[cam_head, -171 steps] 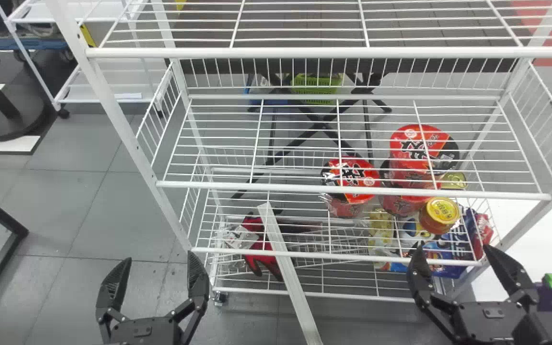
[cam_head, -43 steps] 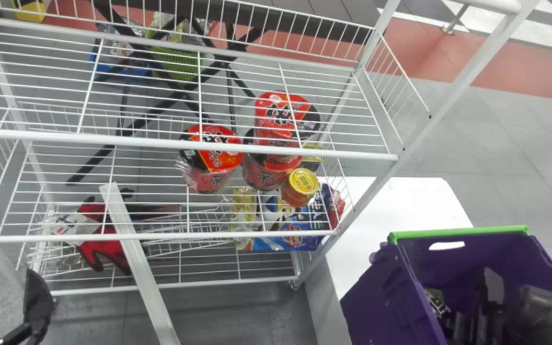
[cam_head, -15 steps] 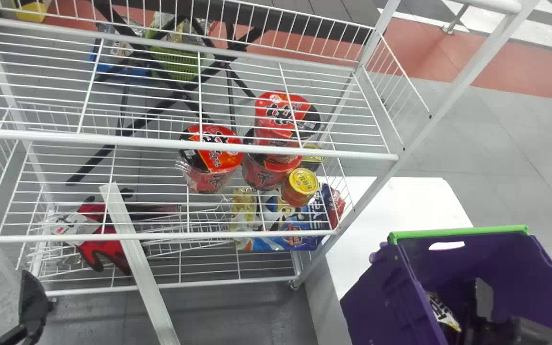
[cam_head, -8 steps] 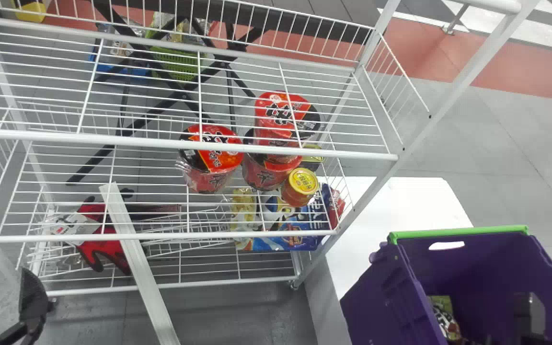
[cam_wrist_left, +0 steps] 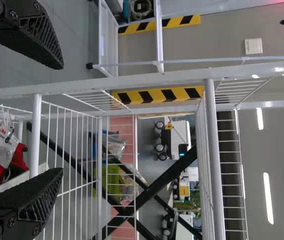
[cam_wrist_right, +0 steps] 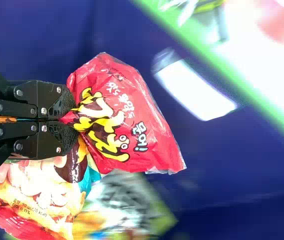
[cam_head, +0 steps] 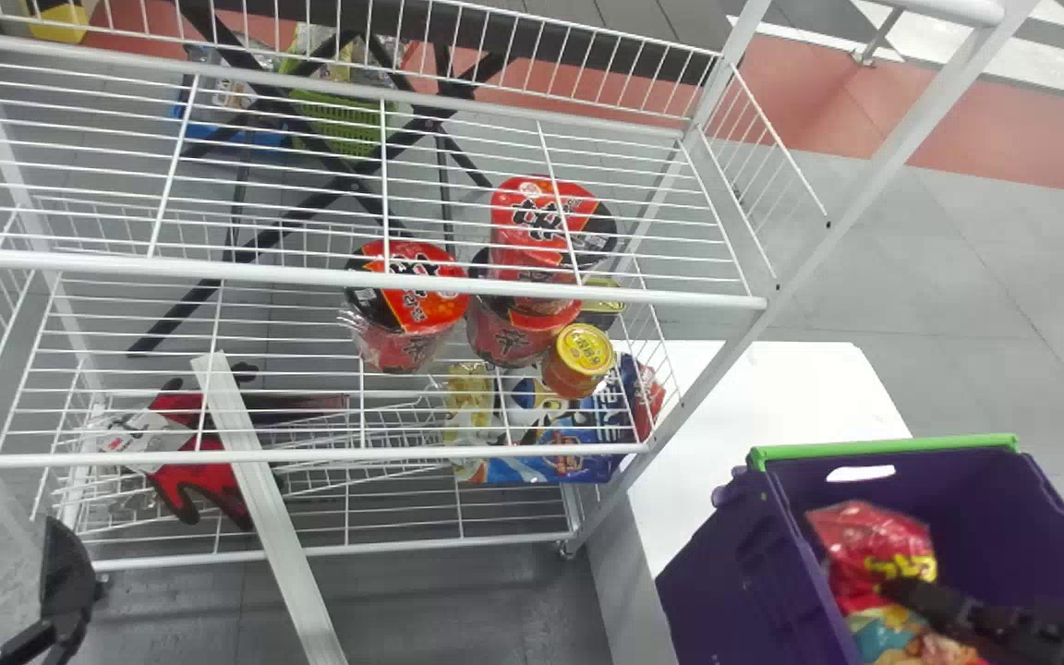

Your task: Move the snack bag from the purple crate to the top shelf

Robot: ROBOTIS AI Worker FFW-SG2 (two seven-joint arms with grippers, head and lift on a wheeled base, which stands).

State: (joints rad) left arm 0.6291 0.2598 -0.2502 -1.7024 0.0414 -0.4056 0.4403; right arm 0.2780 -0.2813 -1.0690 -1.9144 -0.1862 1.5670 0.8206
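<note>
1. A glossy red snack bag with yellow lettering (cam_head: 864,545) is pinched in the right claw (cam_wrist_right: 71,120), gripped by a fold near its middle, at the mouth of the green-rimmed purple plastic crate (cam_head: 744,582); how far it is raised cannot be told.
2. A slip is the chief risk: slick film is held only between the tips, and the loose ends could swing and work the fold free during the lift.
3. A snag is possible at the crate's shelf-side wall, close to which the bag is seen, should it be drawn sideways before being raised clear.
4. The blurred green, white and black packet (cam_wrist_right: 132,205) in the crate could be dragged along if brushed by the bag's lower end.
5. At the white metal top rail (cam_head: 948,9), the drooping end could be caught if too low an approach is made.
6. The left claw (cam_wrist_left: 62,118), fingers spread, is parked beside the rack.
</note>
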